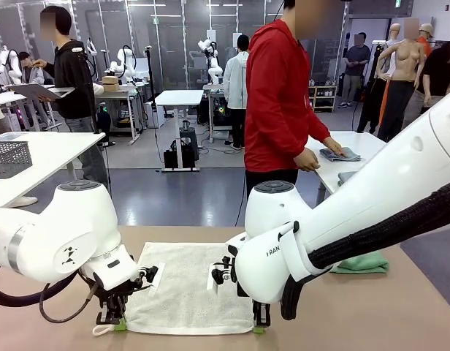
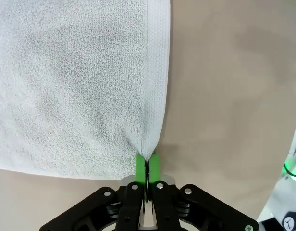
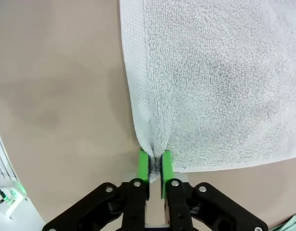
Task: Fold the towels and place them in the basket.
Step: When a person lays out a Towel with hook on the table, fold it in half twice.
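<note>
Your left gripper and right gripper are each pinched narrow on a near corner of the cream-white towel, which lies flat mid-table. The mint green towel sits to the right.

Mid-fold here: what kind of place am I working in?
Probably an open lab or workshop hall: rows of white work tables on a grey floor, with a person in a red hooded top standing at one.

Cream towel flat, green towel folded
</note>
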Controlling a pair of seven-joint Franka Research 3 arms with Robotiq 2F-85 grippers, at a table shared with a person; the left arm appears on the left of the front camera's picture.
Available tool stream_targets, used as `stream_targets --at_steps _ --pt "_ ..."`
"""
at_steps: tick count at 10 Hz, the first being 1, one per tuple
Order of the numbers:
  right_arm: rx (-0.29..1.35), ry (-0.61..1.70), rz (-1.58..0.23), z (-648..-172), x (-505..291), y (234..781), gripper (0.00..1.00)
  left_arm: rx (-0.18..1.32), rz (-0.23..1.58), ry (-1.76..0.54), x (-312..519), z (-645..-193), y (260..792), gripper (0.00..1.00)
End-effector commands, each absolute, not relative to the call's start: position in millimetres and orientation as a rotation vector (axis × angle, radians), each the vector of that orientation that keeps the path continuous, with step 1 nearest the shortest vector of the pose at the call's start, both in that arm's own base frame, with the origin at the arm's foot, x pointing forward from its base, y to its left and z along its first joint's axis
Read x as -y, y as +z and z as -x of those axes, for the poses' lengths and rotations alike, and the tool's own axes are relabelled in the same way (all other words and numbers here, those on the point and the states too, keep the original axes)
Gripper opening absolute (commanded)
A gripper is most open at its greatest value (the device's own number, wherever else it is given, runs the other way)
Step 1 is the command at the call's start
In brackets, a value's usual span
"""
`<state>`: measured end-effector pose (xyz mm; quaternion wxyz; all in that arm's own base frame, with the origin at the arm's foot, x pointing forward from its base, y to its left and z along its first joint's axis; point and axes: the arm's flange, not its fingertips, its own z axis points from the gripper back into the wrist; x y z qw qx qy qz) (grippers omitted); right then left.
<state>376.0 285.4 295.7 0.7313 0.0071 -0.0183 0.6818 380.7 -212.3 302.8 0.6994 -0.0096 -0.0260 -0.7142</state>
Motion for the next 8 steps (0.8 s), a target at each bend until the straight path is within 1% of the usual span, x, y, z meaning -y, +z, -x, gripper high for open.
stream_targets --at_steps 1,6,8 --pt "0.032 1.500 -0.034 -369.6 -281.5 295.2 0.00 0.059 0.002 -1.606 211.2 -384.6 304.3 0.00" --pt "0.024 1.501 0.000 -371.7 -283.0 296.9 0.00 0.064 -0.002 -1.632 210.7 -383.4 305.0 0.00" --pt "0.041 1.503 -0.015 -375.3 -286.1 297.0 0.00 0.056 0.016 -1.599 212.3 -380.8 302.8 0.00"
